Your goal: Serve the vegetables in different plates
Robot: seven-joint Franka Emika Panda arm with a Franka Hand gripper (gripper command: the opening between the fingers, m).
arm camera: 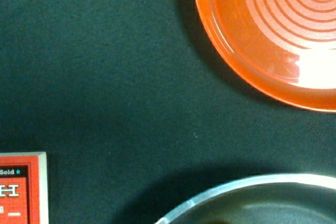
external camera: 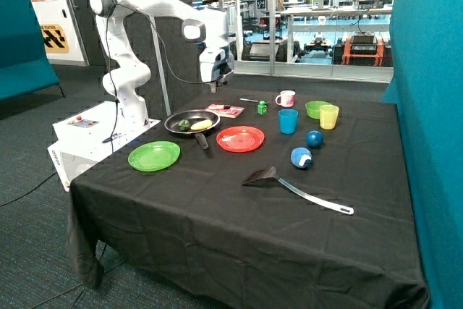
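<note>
A dark green roundish vegetable point(external camera: 184, 125) and a pale yellow oblong vegetable point(external camera: 201, 125) lie side by side in the black frying pan point(external camera: 173, 119). The bright green plate point(external camera: 154, 155) sits near the table's front corner and holds nothing. The red-orange plate point(external camera: 241, 139) sits beside the pan and holds nothing; it also shows in the wrist view point(arm camera: 252, 40). My gripper point(external camera: 216, 86) hangs well above the table, over the pan's far side. The wrist view shows the pan's rim point(arm camera: 241, 188) and none of my gripper.
A red card point(external camera: 224, 110) point(arm camera: 23, 187) lies behind the pan. Past the red-orange plate stand a small green cube point(external camera: 262, 108), a pink mug point(external camera: 286, 98), a blue cup point(external camera: 288, 121), a green bowl point(external camera: 316, 108) and a yellow cup point(external camera: 328, 116). Two blue balls point(external camera: 301, 157) and a black spatula point(external camera: 262, 176) lie nearer the front.
</note>
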